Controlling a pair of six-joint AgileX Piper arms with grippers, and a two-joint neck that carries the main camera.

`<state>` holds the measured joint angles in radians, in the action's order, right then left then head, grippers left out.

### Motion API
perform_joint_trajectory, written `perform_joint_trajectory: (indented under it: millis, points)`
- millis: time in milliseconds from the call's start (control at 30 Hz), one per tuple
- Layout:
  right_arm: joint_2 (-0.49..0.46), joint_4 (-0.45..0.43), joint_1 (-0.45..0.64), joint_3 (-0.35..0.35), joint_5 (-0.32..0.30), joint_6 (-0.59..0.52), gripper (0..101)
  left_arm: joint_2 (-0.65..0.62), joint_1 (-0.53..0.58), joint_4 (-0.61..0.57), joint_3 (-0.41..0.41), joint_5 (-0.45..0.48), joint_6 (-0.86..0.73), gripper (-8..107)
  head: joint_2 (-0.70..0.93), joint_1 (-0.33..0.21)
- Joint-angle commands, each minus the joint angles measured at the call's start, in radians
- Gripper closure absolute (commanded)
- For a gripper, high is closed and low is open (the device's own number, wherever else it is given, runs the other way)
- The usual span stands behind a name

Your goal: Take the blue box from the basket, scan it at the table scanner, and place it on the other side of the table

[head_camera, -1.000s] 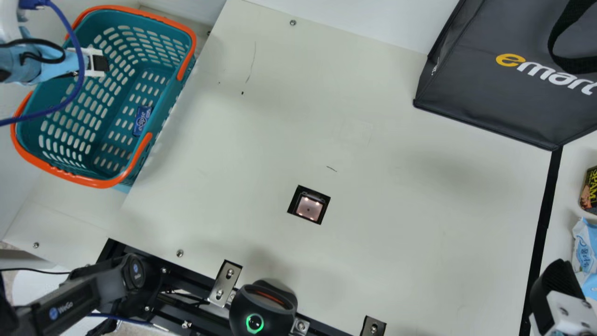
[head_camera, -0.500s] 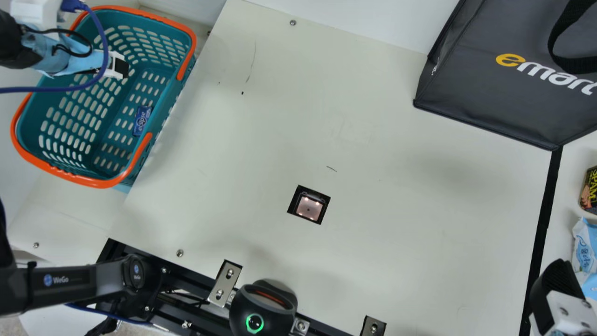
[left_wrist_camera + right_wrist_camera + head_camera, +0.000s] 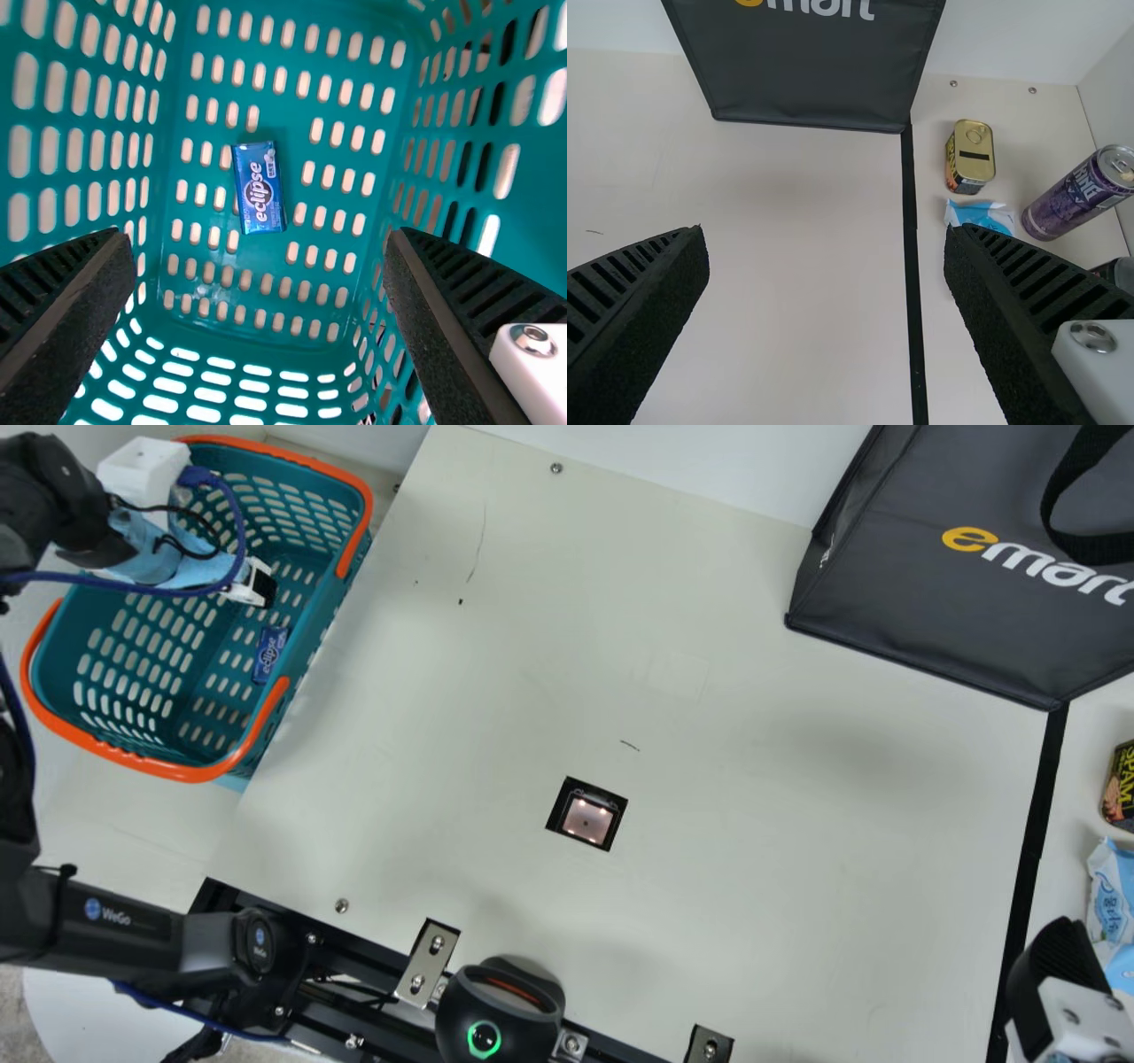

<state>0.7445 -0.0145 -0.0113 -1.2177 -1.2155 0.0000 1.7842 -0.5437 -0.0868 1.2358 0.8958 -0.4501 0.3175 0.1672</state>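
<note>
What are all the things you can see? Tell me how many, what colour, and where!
blue box: 1, blue, on basket floor
basket: 1, teal with orange, beside table's left edge
table: 1, cream, middle
table scanner: 1, black with pinkish glow, in tabletop
bag: 1, dark grey, far right
tape: 1 strip, black, table's right side
tin: 1, gold-topped, right of tape
packet: at least 1, blue-white, beside tin
can: 1, purple, near packet
round device: 1, black with green ring, near edge
brackets: several, silver, near edge
screws: several, silver, tabletop
cables: several, blue or black, left arm
left arm: 1, black, left
left gripper: 1, black-white, over basket
right gripper: 1, black-white, near right
</note>
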Motion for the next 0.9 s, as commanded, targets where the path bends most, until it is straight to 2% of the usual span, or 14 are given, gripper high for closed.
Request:
perform_joint_trajectory:
  millis: [0, 867]
  points:
    - [0.0, 0.0, 0.0, 0.0, 0.0, 0.0, 6, 0.018, 0.002, 0.001, -0.007, -0.012, -0.001, 9, 0.004, -0.029]
    - [0.0, 0.0, 0.0, 0.0, 0.001, 0.0, 6, 0.214, -0.031, -0.055, -0.125, -0.25, -0.071, 9, 0.004, -0.029]
